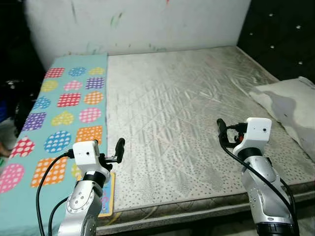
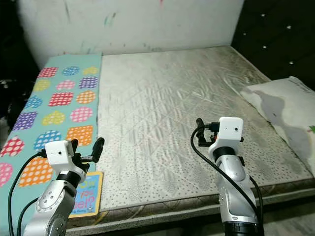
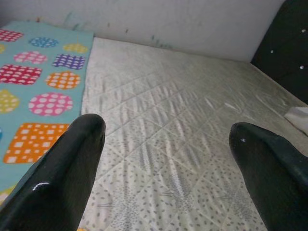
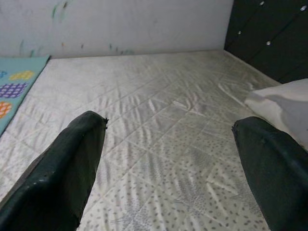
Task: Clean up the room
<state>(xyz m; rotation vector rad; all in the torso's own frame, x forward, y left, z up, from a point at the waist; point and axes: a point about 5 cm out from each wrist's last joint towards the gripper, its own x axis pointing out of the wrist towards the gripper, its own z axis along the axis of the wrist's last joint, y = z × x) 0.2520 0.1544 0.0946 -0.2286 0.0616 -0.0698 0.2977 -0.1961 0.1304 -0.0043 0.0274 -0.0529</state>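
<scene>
You're facing a bare quilted grey mattress [image 1: 182,113] that runs to the far wall, with a teal mat [image 1: 59,113] of coloured dotted patches along its left side and a white pillow [image 1: 290,105] at its right edge. A small picture book [image 2: 87,194] lies at the mat's near end, just beside your left arm. Your left gripper [image 3: 166,168] and right gripper [image 4: 168,168] both hover released over the mattress's near part, grasping nothing.

Teal mat [image 1: 74,98] with colourful dotted patches; grey quilted mattress [image 1: 182,108].
</scene>
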